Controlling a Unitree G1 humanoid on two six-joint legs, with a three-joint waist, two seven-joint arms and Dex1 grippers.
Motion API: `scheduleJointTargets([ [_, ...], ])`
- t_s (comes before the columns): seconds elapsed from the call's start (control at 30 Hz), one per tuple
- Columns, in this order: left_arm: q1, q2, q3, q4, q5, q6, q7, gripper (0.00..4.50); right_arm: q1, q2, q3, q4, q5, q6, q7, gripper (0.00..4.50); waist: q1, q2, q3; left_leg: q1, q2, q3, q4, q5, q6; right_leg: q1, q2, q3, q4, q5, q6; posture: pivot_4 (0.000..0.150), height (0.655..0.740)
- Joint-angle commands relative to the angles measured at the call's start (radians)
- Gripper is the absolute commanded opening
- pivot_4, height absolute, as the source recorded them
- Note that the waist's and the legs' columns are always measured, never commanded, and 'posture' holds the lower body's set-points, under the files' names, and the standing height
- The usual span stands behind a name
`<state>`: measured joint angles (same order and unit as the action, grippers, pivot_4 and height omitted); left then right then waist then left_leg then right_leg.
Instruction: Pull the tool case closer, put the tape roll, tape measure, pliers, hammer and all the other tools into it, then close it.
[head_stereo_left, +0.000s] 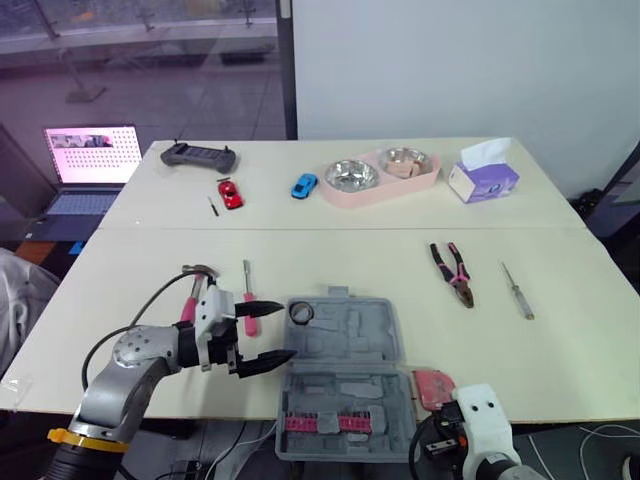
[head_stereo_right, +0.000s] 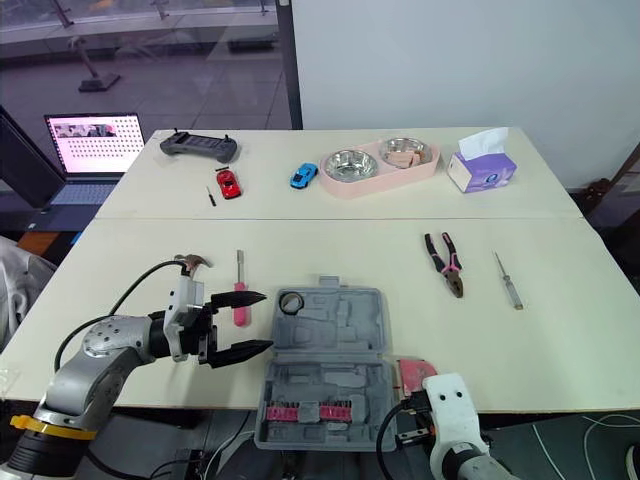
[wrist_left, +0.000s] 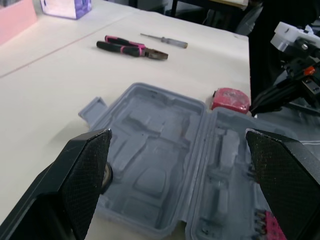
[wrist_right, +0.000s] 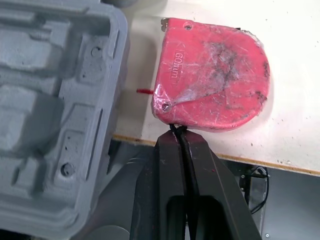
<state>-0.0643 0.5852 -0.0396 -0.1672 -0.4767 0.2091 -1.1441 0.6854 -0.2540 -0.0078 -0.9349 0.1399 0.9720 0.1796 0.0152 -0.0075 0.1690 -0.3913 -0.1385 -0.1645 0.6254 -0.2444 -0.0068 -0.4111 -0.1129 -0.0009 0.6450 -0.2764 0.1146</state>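
Tool case (head_stereo_left: 345, 370) is found open at the near edge of the table (head_stereo_left: 380, 255), with the tape roll (head_stereo_left: 302, 313) lodged in its 11 o'clock corner. Left gripper (head_stereo_left: 286, 330) is spread wide and empty at the case's 9 o'clock. Right gripper (wrist_right: 181, 136) is pressed together, its tips against the tape measure (wrist_right: 212, 80) at 4 o'clock. Pliers (head_stereo_left: 452, 272) are noted at 2 o'clock.
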Motion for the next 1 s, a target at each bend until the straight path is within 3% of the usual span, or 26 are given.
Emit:
scheduleJointTargets([
  [0.03, -0.023, -0.005, -0.004, -0.005, 0.003, -0.019, -0.006, 4.50, -0.001, 0.010, -0.032, -0.023, 0.010, -0.001, -0.009, 0.02, 0.000, 0.000, 0.000, 0.000, 0.000, 0.000, 0.000, 0.000, 0.000, 0.000, 0.000, 0.000, 0.000, 0.000, 0.000, 0.150, 0.7400],
  [0.1, -0.029, -0.009, -0.006, 0.001, 0.004, -0.021, -0.006, 4.50, 0.000, 0.008, -0.050, -0.028, 0.018, 0.004, -0.004, 0.02, 0.000, 0.000, 0.000, 0.000, 0.000, 0.000, 0.000, 0.001, 0.001, 0.000, 0.000, 0.000, -0.001, 0.000, 0.000, 0.150, 0.7400],
  [0.2, -0.026, -0.019, 0.000, -0.004, -0.012, -0.013, -0.007, 4.50, 0.015, -0.002, -0.109, -0.057, 0.055, 0.015, 0.033, 0.97, -0.001, 0.000, 0.000, 0.000, 0.000, 0.000, -0.001, 0.001, 0.001, 0.000, 0.000, 0.000, -0.001, 0.000, 0.000, 0.150, 0.7400],
  [0.43, -0.007, -0.027, 0.002, -0.018, -0.006, -0.016, 0.001, 4.50, 0.026, -0.091, -0.251, -0.110, 0.168, 0.071, 0.172, 4.30, -0.001, 0.000, 0.000, 0.000, 0.000, 0.000, -0.001, 0.001, 0.002, 0.000, 0.000, 0.000, -0.001, 0.000, 0.001, 0.150, 0.7400],
  [0.57, 0.004, -0.029, 0.006, -0.023, -0.004, -0.018, 0.007, 4.50, -0.025, -0.275, -0.409, -0.075, 0.252, 0.051, 0.354, 4.41, -0.002, 0.000, 0.000, 0.000, 0.000, 0.001, 0.000, 0.001, 0.002, 0.001, -0.001, -0.001, -0.003, 0.000, 0.001, 0.150, 0.7400],
  [0.7, -0.001, -0.030, -0.004, -0.009, -0.002, -0.015, 0.000, 4.50, -0.141, -0.589, -0.474, 0.135, 0.254, -0.188, 0.661, 4.41, -0.002, 0.000, 0.001, 0.000, 0.001, 0.003, 0.003, 0.001, 0.003, 0.006, -0.001, -0.003, -0.007, 0.003, 0.001, 0.150, 0.7400],
  [0.8, -0.012, -0.029, -0.010, -0.001, 0.001, -0.018, -0.009, 4.50, -0.244, -0.717, -0.415, 0.290, 0.237, -0.379, 0.825, 4.41, -0.001, -0.001, 0.002, 0.000, 0.005, 0.003, 0.003, 0.001, 0.004, 0.008, 0.000, -0.006, -0.013, 0.006, 0.000, 0.150, 0.7400],
  [1.0, -0.024, -0.025, 0.006, 0.000, -0.023, -0.005, -0.017, 4.50, -0.511, -0.896, -0.114, 0.574, 0.090, -0.837, 1.132, 4.41, 0.000, 0.000, 0.004, -0.001, 0.006, 0.005, 0.003, -0.002, 0.008, 0.008, 0.001, -0.007, -0.016, 0.011, 0.000, 0.150, 0.7400],
])
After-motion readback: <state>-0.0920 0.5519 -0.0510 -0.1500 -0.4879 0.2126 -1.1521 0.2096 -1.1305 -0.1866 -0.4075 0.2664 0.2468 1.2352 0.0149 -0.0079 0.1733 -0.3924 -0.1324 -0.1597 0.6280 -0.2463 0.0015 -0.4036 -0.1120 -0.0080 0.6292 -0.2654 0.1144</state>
